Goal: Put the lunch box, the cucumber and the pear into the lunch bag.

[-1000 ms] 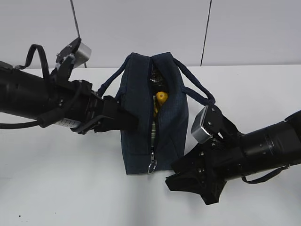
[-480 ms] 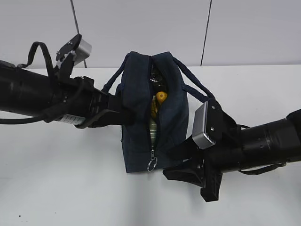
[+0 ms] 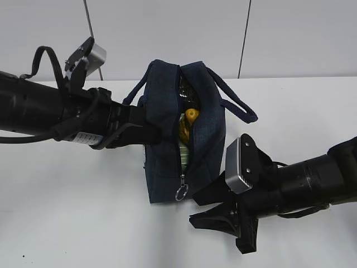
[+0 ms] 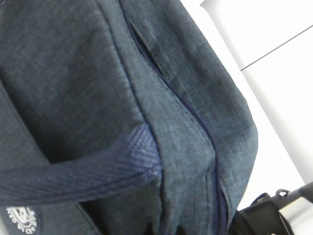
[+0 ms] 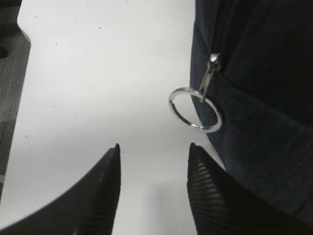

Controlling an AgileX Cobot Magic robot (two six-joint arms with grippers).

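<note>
The navy lunch bag (image 3: 164, 139) stands mid-table, its top zipper partly open. In the gap show the yellow pear (image 3: 189, 119) and, below it, a pale green edge of the lunch box (image 3: 182, 155). I cannot make out the cucumber. My left gripper (image 3: 149, 134) presses against the bag's left side; its jaws are hidden, and the left wrist view shows mostly bag fabric (image 4: 186, 107) and a handle strap (image 4: 73, 176). My right gripper (image 3: 194, 210) is open and empty on the table just below the metal ring pull (image 3: 180, 194). In the right wrist view the gripper (image 5: 154, 145) sits just short of the ring (image 5: 195, 108).
The bag's two loop handles (image 3: 240, 106) hang out to both sides, one just above my right gripper. White table (image 3: 83, 223) surrounds the bag, with a white wall behind. The table's edge and grey floor (image 5: 10, 98) show in the right wrist view.
My right gripper has dropped lower and turned, its open fingers now below the ring pull. My left arm has pushed a little further right into the bag, which leans slightly.
</note>
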